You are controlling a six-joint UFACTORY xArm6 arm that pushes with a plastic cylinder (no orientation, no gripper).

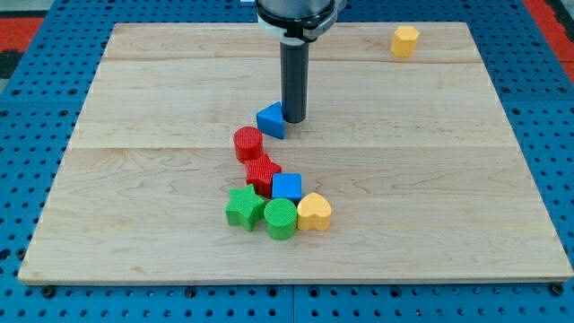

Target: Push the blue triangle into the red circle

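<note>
Upright rod, my tip (294,120) against blue triangle (271,119)

**Cropped arm and overlapping blocks**

The dark arm housing (299,16) is cut off by the view's top edge, so only its lower collar and the straight dark rod show. The small blue triangle block (271,119) covers part of the rod's left side near my tip (294,120). The red star-shaped ridged block (262,170) is partly hidden behind the blue cube block (287,187). The blue pegboard (27,108) surrounding the pale wooden board (430,179) runs off every edge.
</note>
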